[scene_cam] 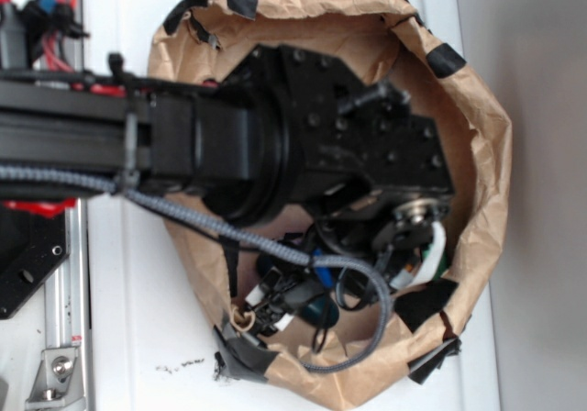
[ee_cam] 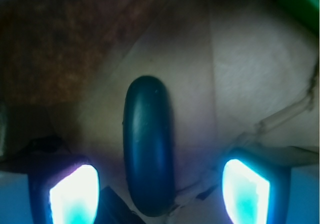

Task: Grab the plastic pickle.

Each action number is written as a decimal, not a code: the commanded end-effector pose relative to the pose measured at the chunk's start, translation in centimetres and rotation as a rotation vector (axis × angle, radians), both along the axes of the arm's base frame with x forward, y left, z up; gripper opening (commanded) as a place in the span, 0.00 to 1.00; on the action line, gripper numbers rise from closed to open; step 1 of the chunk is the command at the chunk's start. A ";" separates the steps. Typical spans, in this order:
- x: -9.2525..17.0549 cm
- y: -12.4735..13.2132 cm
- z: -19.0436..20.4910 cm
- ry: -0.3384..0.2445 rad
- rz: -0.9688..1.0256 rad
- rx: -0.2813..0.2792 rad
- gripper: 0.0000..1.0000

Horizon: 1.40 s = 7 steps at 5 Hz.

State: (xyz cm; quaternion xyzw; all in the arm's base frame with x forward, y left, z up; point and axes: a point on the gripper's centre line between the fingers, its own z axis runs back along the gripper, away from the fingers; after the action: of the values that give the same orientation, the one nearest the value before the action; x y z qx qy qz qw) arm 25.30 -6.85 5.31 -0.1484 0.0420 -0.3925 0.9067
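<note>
plastic pickle [ee_cam: 149, 146] lies lengthwise between the open tool's [ee_cam: 159, 191] fingers [ee_cam: 75, 194].

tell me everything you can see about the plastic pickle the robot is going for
In the wrist view, the smooth, glossy, dark teal-green plastic pickle is an oblong with rounded ends. It lies flat on the brown paper floor of the bag, lengthwise to the camera, its near end low in the frame. It sits between the two glowing fingertips of the hand, which stand apart on either side without touching it. The arm partly hides it in the exterior view.
</note>
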 end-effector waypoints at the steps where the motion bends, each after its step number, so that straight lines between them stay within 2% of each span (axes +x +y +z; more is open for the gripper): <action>1: -1.0 -2.6 -2.3 -0.065 -0.043 0.072 1.00; 2: -0.3 -1.6 -2.8 -0.126 0.074 0.191 1.00; 3: 2.1 1.2 -1.1 -0.147 0.244 0.172 1.00; 4: 3.2 3.2 -0.4 -0.145 0.431 0.112 0.91; 5: 2.3 4.0 -0.7 -0.135 0.671 0.075 0.00; 6: 2.1 4.0 -1.0 -0.121 0.682 0.072 0.00; 7: 2.2 3.7 -0.7 -0.095 0.583 0.064 0.00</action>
State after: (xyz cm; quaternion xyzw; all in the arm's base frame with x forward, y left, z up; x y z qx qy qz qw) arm 26.93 -3.03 3.75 -0.1104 -0.0082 -0.1253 0.9859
